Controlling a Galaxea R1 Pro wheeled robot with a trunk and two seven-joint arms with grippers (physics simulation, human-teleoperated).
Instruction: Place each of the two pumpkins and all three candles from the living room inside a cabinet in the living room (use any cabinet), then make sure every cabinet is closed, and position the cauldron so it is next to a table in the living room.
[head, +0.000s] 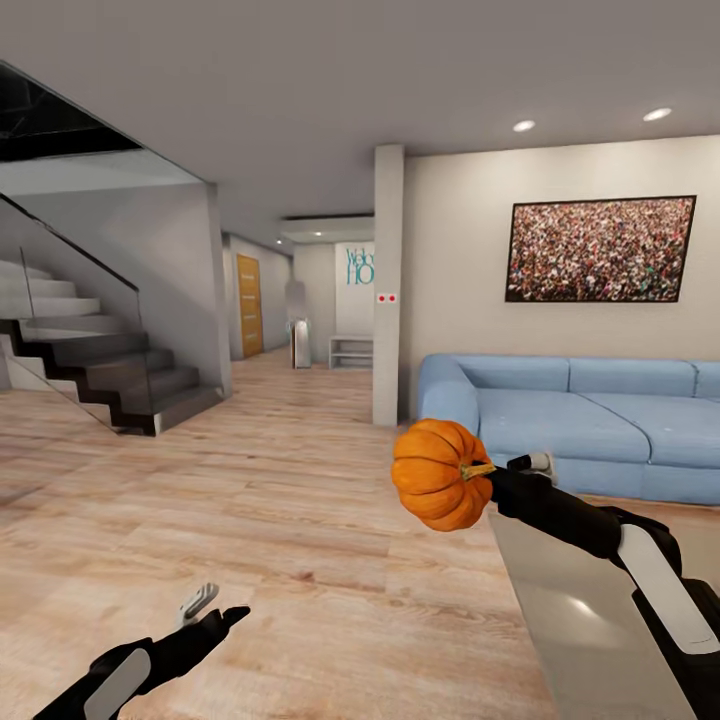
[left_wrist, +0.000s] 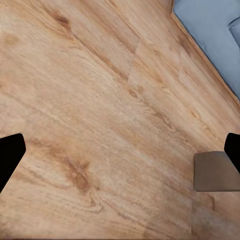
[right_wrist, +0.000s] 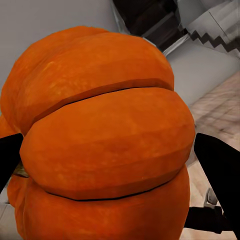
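While the right gripper (head: 478, 477) is clamping one orange ribbed pumpkin (head: 437, 487) between its black fingers (right_wrist: 222, 172), the fruit is hanging in the air at the tip of the outstretched right arm, above the bare floor just left of the grey glassy coffee table (head: 590, 620). Its stem is pointing sideways toward the gripper, so its stem axis is lying roughly level and its rounded underside is facing left. In the right wrist view the pumpkin (right_wrist: 100, 140) is bulging between the two dark fingertips. The left gripper (head: 212, 612) is hanging low over bare floor with its jaws spread wide and nothing between them; in its wrist view the two black fingertips (left_wrist: 10, 155) are sitting at opposite edges of the frame.

Light wood planking (head: 250, 520) is covering the whole room floor. One pale blue sofa (head: 590, 420) is standing against the white wall, under one framed crowd picture (head: 600, 248). One white pillar (head: 388, 285) is rising beside the sofa, and one dark staircase with a glass balustrade (head: 90, 360) is climbing at the left.
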